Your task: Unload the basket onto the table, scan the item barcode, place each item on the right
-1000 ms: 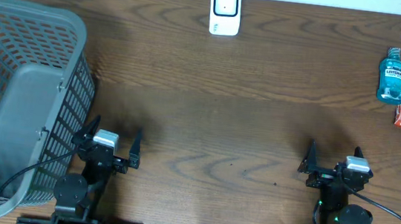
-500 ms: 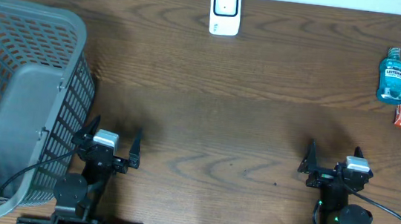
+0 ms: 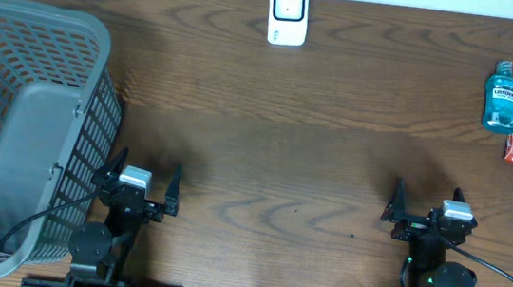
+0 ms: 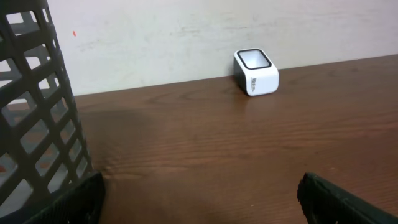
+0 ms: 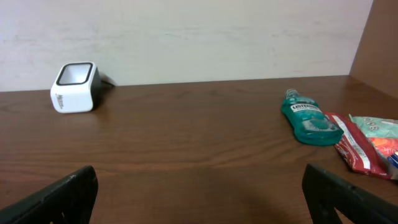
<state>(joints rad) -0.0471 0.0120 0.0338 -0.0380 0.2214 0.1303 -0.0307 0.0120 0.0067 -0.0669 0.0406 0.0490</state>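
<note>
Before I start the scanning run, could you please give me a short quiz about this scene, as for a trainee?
1. Which is nearer to the mouthwash bottle: the left gripper or the right gripper?
2. True or false: the mouthwash bottle lies inside the basket.
3. Where does the scanner stand? A. At the far edge of the table, near the middle. B. Right beside the basket. C. Between the two grippers.
Key: 1. the right gripper. 2. false. 3. A.
</note>
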